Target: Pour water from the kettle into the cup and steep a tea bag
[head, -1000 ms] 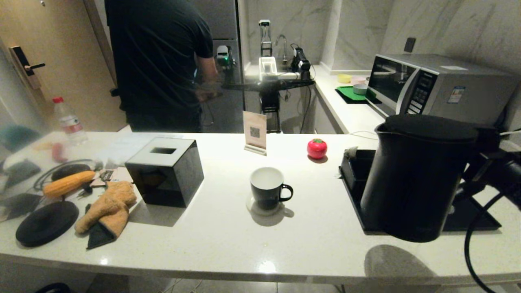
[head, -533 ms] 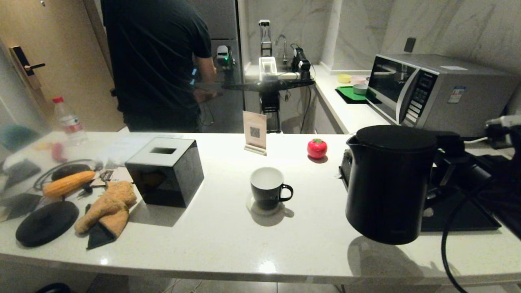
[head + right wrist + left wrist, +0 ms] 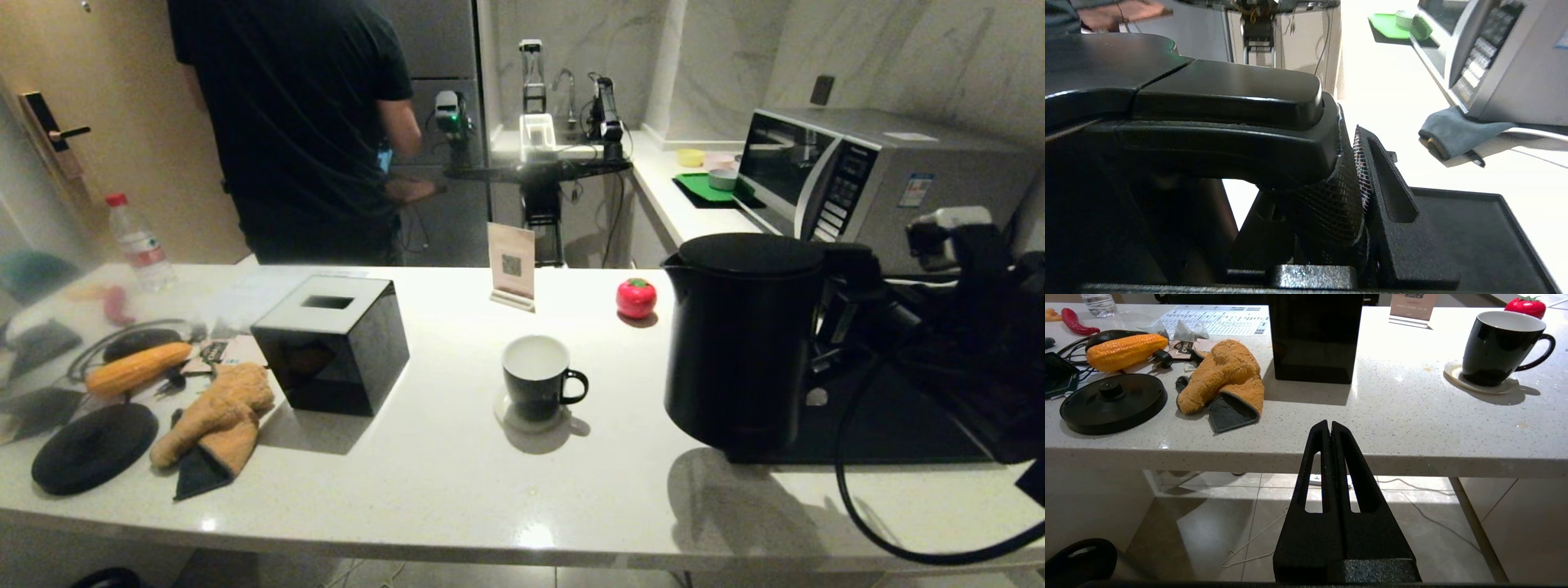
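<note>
R gripper [image 3: 1331, 192] is clamped on the handle of the kettle [image 3: 743, 343], fingers either side of the grip where it's wrapped in mesh; one finger [image 3: 1392, 204] shows plainly in the right wrist view, the other is hidden behind the handle. Kettle hangs upright w/ lid on, spout toward the cup [image 3: 536, 380], its base off the counter [image 3: 457, 482] over the near-left corner of the black tray [image 3: 898, 425], shadow on the counter just below it.

Taking the cup as landmark: kettle is to its right, near but apart, w/ bare counter between. Cup sits on a small pale coaster [image 3: 508, 418], ear handle pointing toward the kettle; what shows of the inside is white, can't tell if there's any liquid in it. Behind the cup & a bit right is a red tomato-shaped thing [image 3: 636, 297]; straight behind it a small card stand [image 3: 511, 265]. Left of the cup stands the black cube tissue box [image 3: 333, 343]; further left an orange mitt [image 3: 216, 420], a corn cob [image 3: 137, 367] & the round black kettle base [image 3: 94, 447]. Can't pick out a tea bag for sure.

L gripper [image 3: 1329, 430] is clenched, fingertips touching, nothing in it, parked in front of the counter's front edge, left of the cup.

A person in a dark shirt [image 3: 302, 122] stands beyond the counter, back left of the cup. Microwave [image 3: 865, 175] sits back right, beyond the kettle.
</note>
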{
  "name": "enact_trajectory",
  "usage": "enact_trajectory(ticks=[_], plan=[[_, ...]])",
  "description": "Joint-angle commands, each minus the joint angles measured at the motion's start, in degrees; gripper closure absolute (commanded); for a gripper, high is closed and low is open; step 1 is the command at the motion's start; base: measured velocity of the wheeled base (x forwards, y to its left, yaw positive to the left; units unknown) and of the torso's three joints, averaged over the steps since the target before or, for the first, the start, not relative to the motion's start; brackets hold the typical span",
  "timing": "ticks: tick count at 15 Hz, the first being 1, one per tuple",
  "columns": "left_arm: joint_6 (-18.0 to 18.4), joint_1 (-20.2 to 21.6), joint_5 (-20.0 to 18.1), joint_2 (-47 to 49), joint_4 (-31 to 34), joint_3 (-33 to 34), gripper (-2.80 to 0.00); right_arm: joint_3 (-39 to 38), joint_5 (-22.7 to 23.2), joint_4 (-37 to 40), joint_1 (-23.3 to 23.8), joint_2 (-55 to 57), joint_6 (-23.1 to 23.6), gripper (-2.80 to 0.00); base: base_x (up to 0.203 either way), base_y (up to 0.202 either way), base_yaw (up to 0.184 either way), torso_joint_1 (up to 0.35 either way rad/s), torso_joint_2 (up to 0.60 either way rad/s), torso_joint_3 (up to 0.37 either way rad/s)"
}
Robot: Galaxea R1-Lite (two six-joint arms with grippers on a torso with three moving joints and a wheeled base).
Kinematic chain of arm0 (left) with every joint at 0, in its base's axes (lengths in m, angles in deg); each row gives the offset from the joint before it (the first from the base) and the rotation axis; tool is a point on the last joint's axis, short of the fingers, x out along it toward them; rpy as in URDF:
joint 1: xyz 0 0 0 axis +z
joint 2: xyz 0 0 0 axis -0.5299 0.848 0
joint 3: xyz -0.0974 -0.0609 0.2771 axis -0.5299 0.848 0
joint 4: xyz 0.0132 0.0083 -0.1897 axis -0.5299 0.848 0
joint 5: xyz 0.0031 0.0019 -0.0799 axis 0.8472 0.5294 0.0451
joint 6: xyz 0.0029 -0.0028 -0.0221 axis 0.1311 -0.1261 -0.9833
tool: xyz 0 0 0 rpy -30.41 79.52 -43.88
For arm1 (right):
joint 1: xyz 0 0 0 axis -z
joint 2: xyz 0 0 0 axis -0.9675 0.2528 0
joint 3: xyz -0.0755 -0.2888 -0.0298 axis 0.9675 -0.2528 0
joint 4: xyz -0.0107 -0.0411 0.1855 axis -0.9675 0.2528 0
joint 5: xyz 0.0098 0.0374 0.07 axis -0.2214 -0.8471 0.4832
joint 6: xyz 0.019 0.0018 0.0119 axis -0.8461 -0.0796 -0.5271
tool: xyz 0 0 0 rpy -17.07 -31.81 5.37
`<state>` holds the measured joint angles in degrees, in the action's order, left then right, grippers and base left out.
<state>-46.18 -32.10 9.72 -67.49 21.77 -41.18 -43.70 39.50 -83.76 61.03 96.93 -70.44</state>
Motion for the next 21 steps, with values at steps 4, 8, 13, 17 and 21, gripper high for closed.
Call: enact_trajectory(ticks=[4,8,13,17,21], plan=[[0.0,0.0,0.0,0.0,0.0,0.0,0.00,4.2,-1.8,2.2,-2.8,3.7,1.4,0.00,0.000,0.000,0.000,0.000,0.00,0.000],[0.0,0.0,0.0,0.0,0.0,0.0,0.00,7.2,-3.7,2.4,-4.6,6.1,2.3,0.00,0.000,0.000,0.000,0.000,0.00,0.000],[0.0,0.0,0.0,0.0,0.0,0.0,0.00,10.2,-4.7,3.7,-5.2,7.7,5.4,0.00,0.000,0.000,0.000,0.000,0.00,0.000],[0.0,0.0,0.0,0.0,0.0,0.0,0.00,12.1,-4.7,4.2,-6.8,9.2,8.5,0.00,0.000,0.000,0.000,0.000,0.00,0.000],[0.0,0.0,0.0,0.0,0.0,0.0,0.00,14.1,-4.8,6.1,-8.4,9.7,10.0,0.00,0.000,0.000,0.000,0.000,0.00,0.000]])
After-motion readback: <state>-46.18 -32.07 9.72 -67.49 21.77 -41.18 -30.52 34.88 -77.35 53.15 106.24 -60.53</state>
